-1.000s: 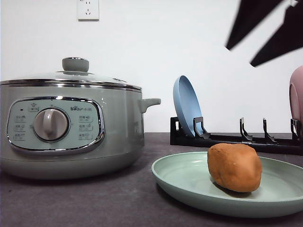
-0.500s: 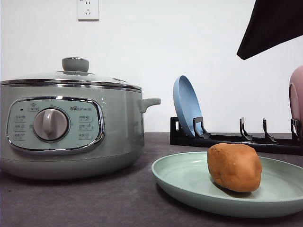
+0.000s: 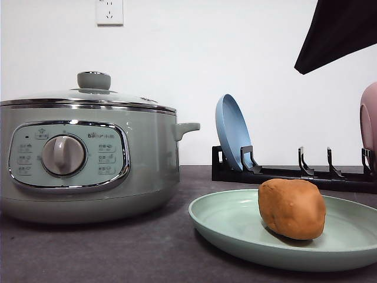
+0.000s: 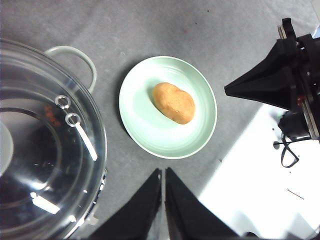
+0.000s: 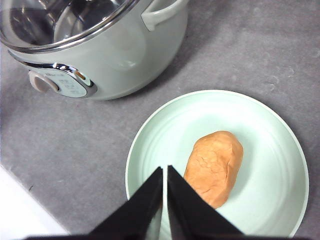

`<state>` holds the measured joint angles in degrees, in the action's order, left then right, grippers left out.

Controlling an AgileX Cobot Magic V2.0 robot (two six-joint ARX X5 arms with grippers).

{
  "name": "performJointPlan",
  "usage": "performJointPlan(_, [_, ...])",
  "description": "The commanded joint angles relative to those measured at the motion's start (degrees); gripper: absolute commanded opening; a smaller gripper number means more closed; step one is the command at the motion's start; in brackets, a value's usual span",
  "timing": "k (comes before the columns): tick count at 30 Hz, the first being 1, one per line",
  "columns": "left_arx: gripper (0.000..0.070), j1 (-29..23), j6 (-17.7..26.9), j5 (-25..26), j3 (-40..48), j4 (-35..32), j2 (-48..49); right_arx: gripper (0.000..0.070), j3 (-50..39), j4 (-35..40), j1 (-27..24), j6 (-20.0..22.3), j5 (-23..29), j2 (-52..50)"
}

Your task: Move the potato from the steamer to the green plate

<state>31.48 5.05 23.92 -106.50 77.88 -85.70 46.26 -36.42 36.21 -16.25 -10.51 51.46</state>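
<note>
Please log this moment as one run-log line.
potato: lying on green plate | steamer: lid on | left gripper: shut, empty | right gripper: shut, empty

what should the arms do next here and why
Probably just retreat to rest. The potato already lies on the green plate, the steamer has its lid on, and both the left gripper and right gripper are shut, holding nothing.

Both tools, left tool (image 4: 163, 200) and right tool (image 5: 164, 202), have matte black, tapering wedge fingers; apparently plastic.
</note>
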Motion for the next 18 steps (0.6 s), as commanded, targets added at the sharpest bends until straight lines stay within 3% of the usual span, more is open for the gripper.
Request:
performJointPlan(1, [0.0001,-0.24,2.53,-0.4,-1.74,-1.15,0.63,0.0,0.79,0.66,0.31,0.63,0.0,0.48])
performJointPlan(4, [0.0001,-1.71,4.23,-0.39,-1.72,-6.86,3.34,0.0,0.79,0.73,0.31,0.63,0.0,0.48])
performJointPlan(9, [0.0001,-5.84,5.53,-0.37,-0.19,-22.37,10.3,0.0,0.79,0.81,0.31,0.63,0.03,0.48])
performJointPlan(14, [0.0001,-13.9,5.37,-0.37,5.7,-33.41,18.91,0.0,0.79,0.81,0.31,0.63,0.01,0.48])
performJointPlan(18, [0.0001,-21.39,5.41,-0.38,15.32,-41.3,27.28,0.0,0.79,0.81,0.31,0.63,0.0,0.48])
